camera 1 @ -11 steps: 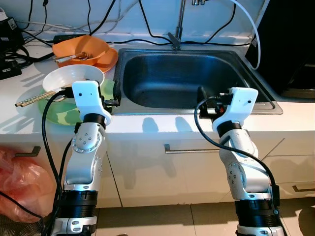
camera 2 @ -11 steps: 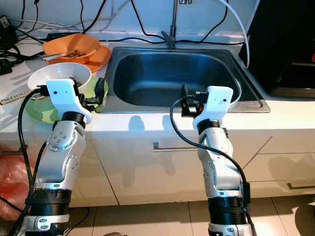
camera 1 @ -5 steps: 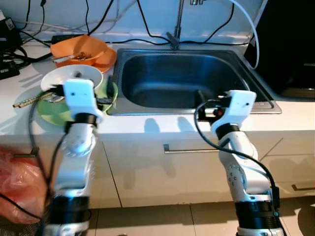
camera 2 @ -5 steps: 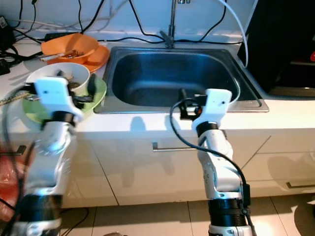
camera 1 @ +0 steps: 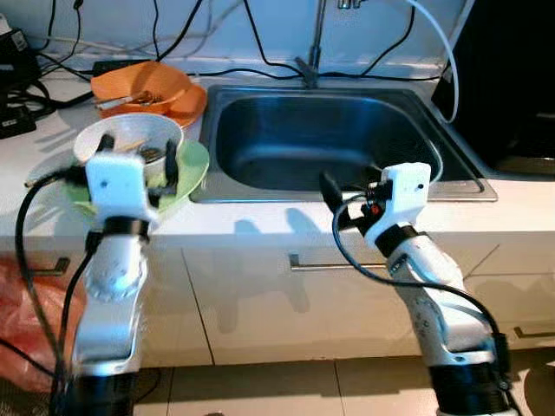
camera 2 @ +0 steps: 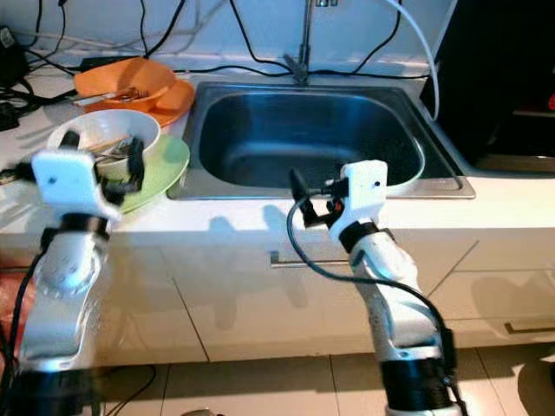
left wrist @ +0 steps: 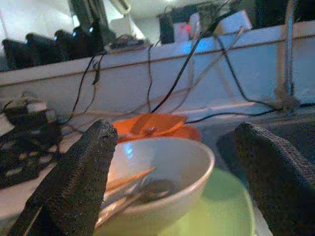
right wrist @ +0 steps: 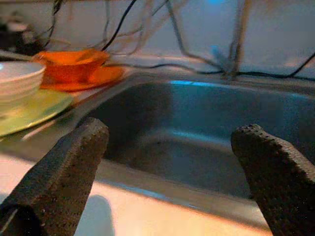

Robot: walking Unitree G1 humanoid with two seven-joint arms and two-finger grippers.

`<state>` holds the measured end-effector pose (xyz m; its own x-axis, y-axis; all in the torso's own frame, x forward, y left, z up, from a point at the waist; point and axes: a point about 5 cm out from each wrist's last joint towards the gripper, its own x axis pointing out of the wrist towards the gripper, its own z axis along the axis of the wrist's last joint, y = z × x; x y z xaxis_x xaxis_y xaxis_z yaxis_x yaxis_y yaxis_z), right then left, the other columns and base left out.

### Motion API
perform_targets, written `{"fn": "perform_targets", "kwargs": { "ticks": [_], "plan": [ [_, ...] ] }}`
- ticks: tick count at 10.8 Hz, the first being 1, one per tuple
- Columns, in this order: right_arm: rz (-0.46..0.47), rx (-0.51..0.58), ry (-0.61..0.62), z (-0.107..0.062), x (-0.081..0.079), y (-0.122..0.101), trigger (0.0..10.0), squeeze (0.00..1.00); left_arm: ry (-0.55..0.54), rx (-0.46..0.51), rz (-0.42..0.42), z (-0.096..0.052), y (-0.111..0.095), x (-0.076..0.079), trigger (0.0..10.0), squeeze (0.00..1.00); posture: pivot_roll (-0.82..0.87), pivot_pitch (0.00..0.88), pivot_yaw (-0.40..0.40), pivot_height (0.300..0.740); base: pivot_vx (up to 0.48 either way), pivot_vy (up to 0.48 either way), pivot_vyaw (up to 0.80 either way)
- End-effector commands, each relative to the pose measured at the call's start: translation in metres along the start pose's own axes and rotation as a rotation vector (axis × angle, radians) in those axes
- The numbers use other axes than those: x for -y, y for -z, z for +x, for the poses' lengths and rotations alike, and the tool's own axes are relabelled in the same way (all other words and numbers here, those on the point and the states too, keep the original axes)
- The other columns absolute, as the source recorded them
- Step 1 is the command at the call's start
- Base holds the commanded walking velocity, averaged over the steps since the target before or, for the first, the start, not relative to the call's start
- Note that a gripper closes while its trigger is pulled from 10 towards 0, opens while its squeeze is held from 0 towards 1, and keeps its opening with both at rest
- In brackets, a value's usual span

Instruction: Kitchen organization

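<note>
A white bowl (camera 1: 130,135) holding chopsticks and a utensil rests on a green plate (camera 1: 192,165) on the counter left of the sink (camera 1: 286,130). My left gripper (camera 1: 139,151) is open at the bowl's near side, one black finger on each side of it. In the left wrist view the bowl (left wrist: 162,162) sits just ahead between the wide-spread fingers (left wrist: 78,182). My right gripper (camera 1: 336,191) is open and empty over the counter's front edge, facing the sink basin (right wrist: 197,137).
An orange bowl (camera 1: 143,82) on an orange plate (camera 1: 189,104) stands behind the white bowl. A faucet (camera 1: 310,52) and several cables run along the back wall. A black appliance (camera 1: 512,78) stands at the right. A red plastic bag (camera 1: 26,303) lies on the floor at the left.
My left arm has swung left and its fingers now straddle the white bowl. My right gripper has shifted left along the sink's front rim.
</note>
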<state>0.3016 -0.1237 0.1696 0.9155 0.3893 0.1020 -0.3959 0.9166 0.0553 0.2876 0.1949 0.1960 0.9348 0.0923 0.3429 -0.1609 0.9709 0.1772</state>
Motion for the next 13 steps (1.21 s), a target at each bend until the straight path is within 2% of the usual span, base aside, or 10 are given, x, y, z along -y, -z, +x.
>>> {"fn": "perform_targets", "kwargs": {
  "ticks": [1,4,10,13],
  "plan": [
    [0.004,-0.002,-0.041,-0.003,-0.003,-0.003,10.0,0.00,-0.020,-0.013,-0.004,-0.001,0.001,-0.002,10.0,0.00,0.11,0.034,-0.040,0.740,0.000,0.000,0.00],
    [0.003,-0.034,-0.118,-0.011,-0.009,0.001,10.0,0.00,-0.048,-0.036,0.004,-0.002,0.006,-0.007,10.0,0.00,0.10,0.032,-0.034,0.740,0.000,0.000,0.00],
    [0.010,-0.042,-0.151,-0.012,-0.016,0.003,10.0,0.00,-0.067,0.016,0.033,0.001,-0.008,-0.012,10.0,0.00,0.11,0.024,-0.034,0.740,0.000,0.000,0.00],
    [0.016,-0.046,-0.163,-0.012,-0.018,0.005,10.0,0.00,-0.100,0.032,0.064,-0.001,-0.012,-0.020,10.0,0.00,0.12,0.025,-0.037,0.740,0.000,0.000,0.00]
  ]
}}
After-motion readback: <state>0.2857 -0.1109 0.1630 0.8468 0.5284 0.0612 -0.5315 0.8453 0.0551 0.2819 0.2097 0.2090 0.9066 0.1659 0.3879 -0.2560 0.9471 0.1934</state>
